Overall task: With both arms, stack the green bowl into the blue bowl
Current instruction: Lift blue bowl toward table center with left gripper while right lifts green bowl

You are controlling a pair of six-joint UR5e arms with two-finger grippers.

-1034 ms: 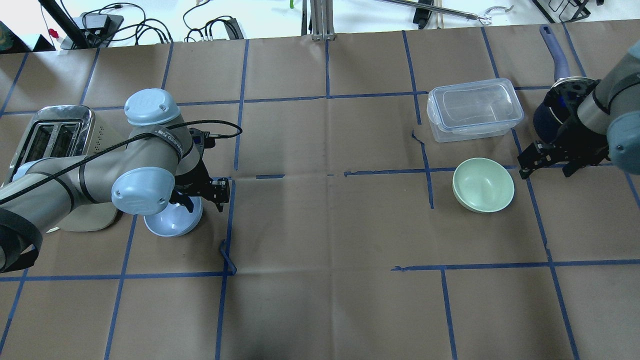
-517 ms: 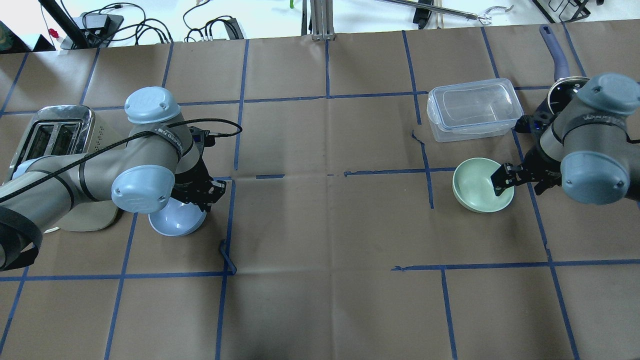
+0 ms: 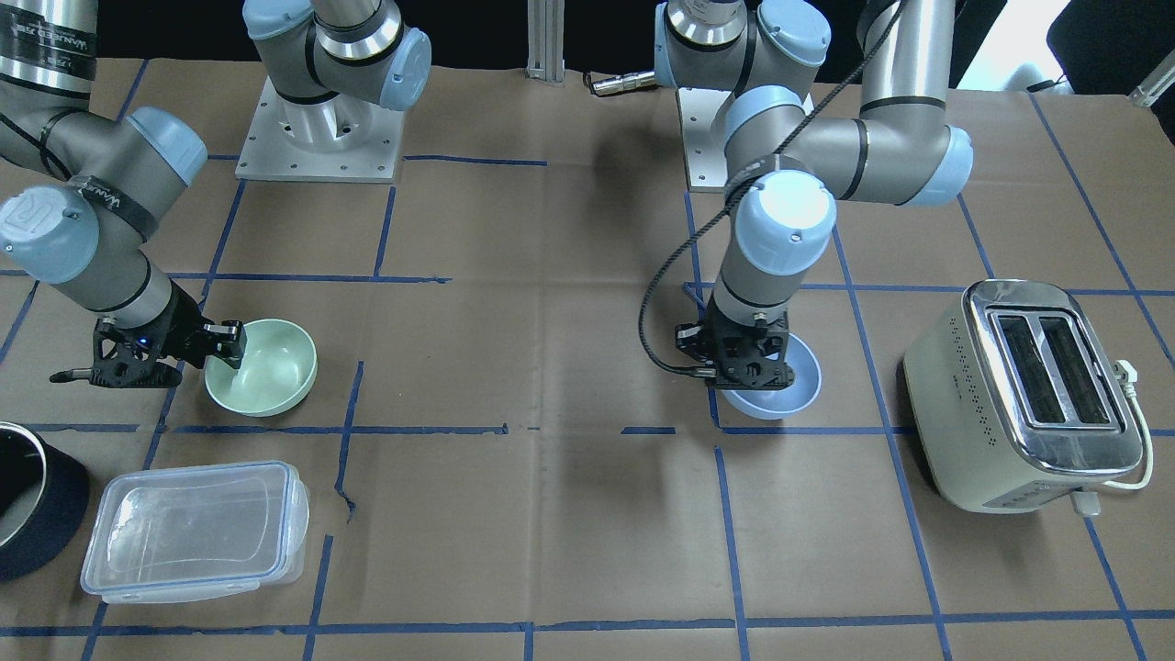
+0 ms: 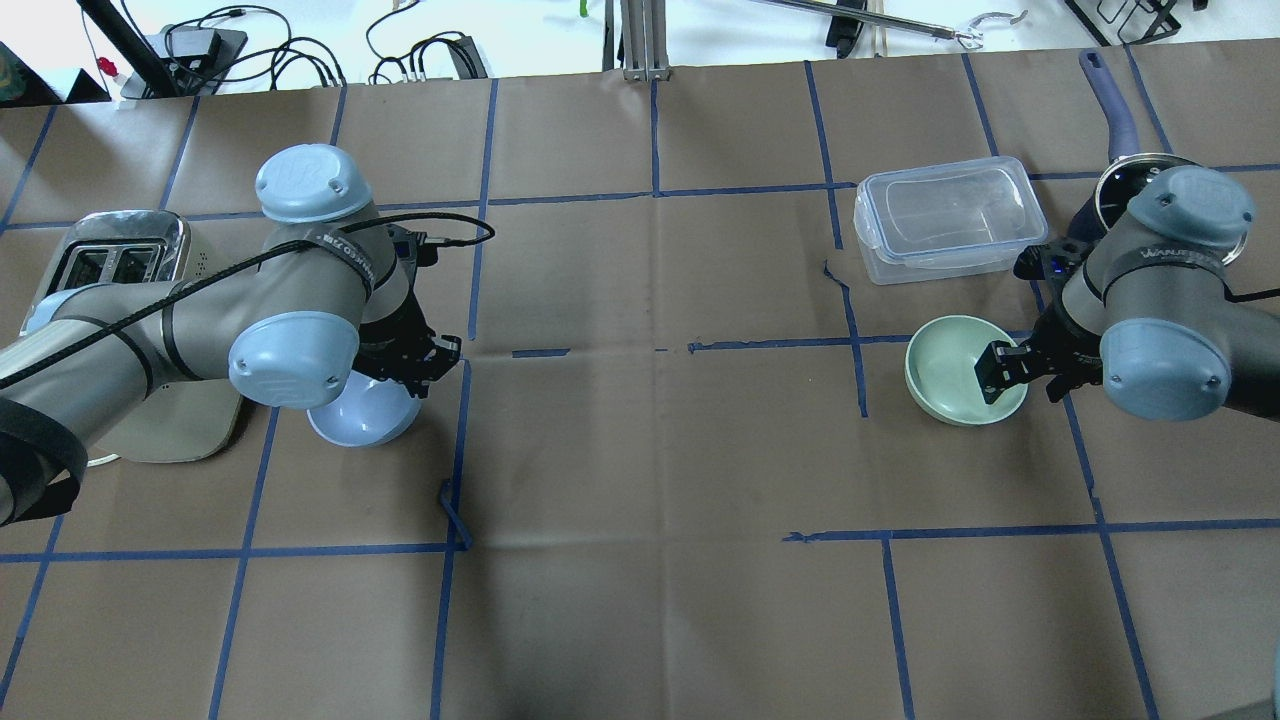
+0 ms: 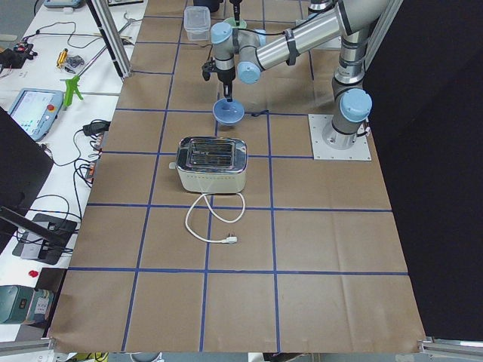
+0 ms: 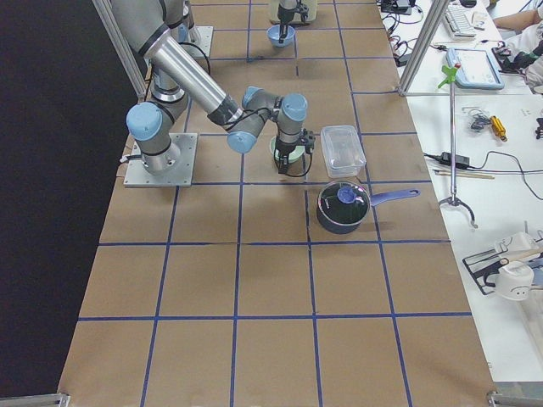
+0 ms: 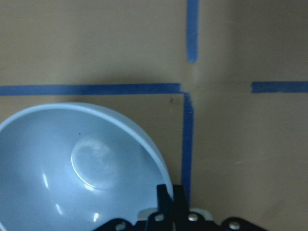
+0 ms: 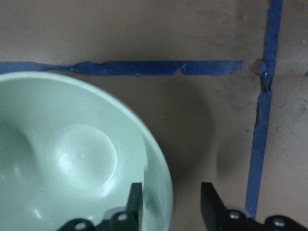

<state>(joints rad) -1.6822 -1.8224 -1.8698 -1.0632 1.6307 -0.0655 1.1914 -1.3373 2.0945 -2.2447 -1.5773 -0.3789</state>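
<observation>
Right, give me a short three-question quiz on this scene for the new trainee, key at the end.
1. True or false: the right hand is shut on the green bowl.
2. Which thing stands nearest the blue bowl? A) the toaster B) the clear container C) the navy pot
3. Which hand grips a bowl's rim?
Key: 1. False: its fingers straddle the rim, open, one inside the bowl and one outside. 2. A. 3. The left hand, shut on the blue bowl.
</observation>
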